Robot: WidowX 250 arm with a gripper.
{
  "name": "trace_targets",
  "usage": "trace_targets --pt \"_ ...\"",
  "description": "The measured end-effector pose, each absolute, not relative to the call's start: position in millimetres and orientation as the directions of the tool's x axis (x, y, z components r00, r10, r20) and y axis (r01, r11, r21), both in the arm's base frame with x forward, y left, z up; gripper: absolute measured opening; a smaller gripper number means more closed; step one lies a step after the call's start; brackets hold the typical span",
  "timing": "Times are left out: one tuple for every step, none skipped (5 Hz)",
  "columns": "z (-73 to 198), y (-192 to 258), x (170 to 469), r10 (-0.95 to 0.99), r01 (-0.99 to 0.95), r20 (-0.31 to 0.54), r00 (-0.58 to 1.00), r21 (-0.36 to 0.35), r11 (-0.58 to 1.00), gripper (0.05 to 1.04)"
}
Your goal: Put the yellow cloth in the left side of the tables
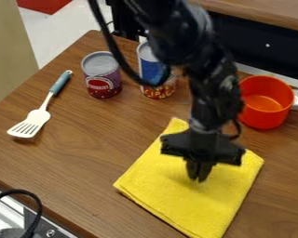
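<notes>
Cloth (189, 200), yellow, folded and flat, lies at five o'clock on the wooden table (95, 158), with the black gripper (199, 178) pointing down over its upper middle. The fingers (193, 171) are drawn together at or just above the fabric; no raised fold shows, and I can't tell whether any cloth is nipped between them. The step in hand looks like getting a hold. If nothing is caught, I'd part the fingers, press them lightly into the pile and close on several layers, so that the folded stack doesn't peel apart. A small lift should prove the grip before any travel. I'd then carry it towards nine o'clock, high enough that the trailing corners don't drag. From the cloth, the white spatula (33, 122) lies at ten o'clock and could be swept along; the purple can (102, 76) stands at eleven and the orange pot (261, 104) at one. The table edge at eight o'clock calls for a low, gentle release well inside it.
</notes>
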State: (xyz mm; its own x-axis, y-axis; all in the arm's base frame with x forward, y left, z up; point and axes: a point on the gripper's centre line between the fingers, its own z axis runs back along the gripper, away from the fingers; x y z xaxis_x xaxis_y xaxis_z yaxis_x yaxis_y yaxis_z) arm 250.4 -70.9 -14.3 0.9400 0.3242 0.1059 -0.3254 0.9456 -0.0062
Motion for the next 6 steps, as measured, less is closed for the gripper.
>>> trace_targets --pt "-19 -70 252 0.324 -0.325 0.117 0.939 -0.005 0.946 0.052" --pt "-22 -62 253 0.331 -0.332 0.125 0.935 -0.006 0.943 0.052" --pt "-26 -56 258 0.351 -0.354 0.119 0.929 0.004 0.935 0.051" --pt "-27 -49 260 0.341 -0.346 0.164 0.926 0.002 0.938 0.051" --pt "-25 -21 256 0.377 -0.385 0.157 0.913 0.017 0.923 0.051" --pt "-24 8 248 0.407 -0.416 0.142 0.902 0.039 0.909 0.051"
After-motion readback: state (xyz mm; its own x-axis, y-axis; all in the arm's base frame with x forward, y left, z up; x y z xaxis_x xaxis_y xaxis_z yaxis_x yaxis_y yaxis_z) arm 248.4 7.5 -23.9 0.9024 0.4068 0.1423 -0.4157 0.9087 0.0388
